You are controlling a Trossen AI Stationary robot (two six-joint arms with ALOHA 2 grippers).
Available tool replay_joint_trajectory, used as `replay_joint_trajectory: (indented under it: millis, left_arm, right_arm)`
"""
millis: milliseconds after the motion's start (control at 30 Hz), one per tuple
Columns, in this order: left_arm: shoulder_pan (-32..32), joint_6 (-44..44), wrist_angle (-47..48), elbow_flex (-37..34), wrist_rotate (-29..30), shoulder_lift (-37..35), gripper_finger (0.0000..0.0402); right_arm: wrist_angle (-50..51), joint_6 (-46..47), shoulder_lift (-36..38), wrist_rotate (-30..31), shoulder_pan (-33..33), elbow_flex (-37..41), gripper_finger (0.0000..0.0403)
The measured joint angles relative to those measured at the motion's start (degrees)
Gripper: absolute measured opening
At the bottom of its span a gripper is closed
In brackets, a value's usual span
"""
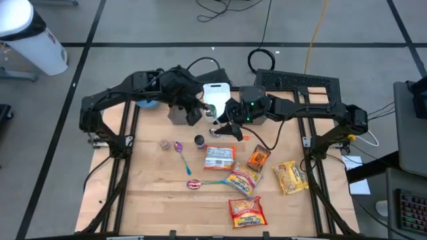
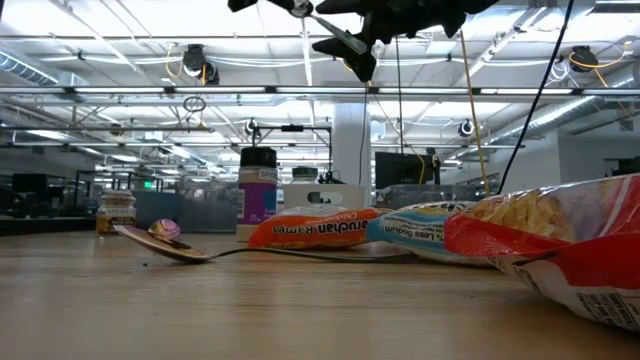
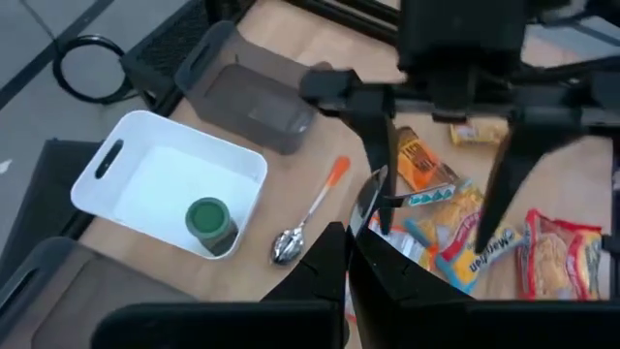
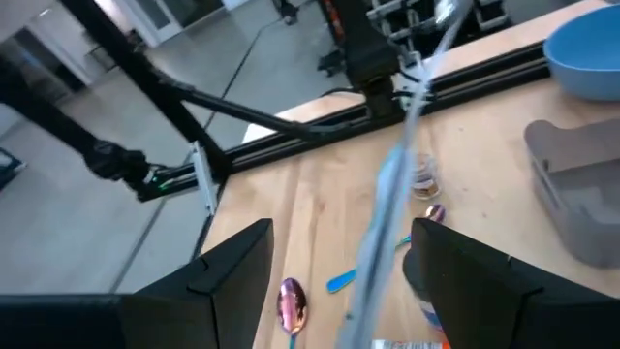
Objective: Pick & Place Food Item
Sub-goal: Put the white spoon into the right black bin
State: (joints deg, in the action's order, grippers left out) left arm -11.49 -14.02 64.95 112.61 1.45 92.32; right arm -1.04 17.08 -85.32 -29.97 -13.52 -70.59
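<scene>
High over the table's far middle, my left gripper (image 3: pixel 349 237) is shut on a long silvery thing that looks like a metal spoon (image 4: pixel 387 194). My right gripper (image 4: pixel 341 228) faces it from the table's right, open. Its fingers (image 3: pixel 376 136) stand on either side of the spoon's free end, and no touch shows. In the high view the two grippers meet near the white bin (image 1: pixel 215 93): left (image 1: pixel 203 110), right (image 1: pixel 225 127). The food packets lie flat on the table below, among them a ramen packet (image 1: pixel 219 157) and an orange snack pack (image 1: pixel 258 159). My left gripper pinches the silvery spoon by one end (image 3: pixel 360 221) between its two shut fingers. It comes slanting down from the table's left. The spoon reaches out past the fingertips toward my right gripper and is lifted clear of the table.
The white bin (image 3: pixel 174 184) holds a green-lidded jar (image 3: pixel 208 223), and an orange-handled spoon (image 3: pixel 310 218) lies beside it. A grey bin (image 1: pixel 179 113) and a blue bowl (image 4: pixel 581 48) stand at the far left. Two small jars (image 1: pixel 164 144), two coloured spoons (image 1: pixel 180 150) and more packets (image 1: pixel 290 177) lie nearer.
</scene>
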Motion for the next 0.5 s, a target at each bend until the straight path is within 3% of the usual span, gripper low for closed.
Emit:
replay_joint_trajectory:
  millis: [500]
  left_arm:
    - [0.0,1.3,3.1,2.3,2.2,1.3,0.0009]
  right_arm:
    - [-3.0,4.5,0.7,-4.7,-0.4,0.0,0.0242]
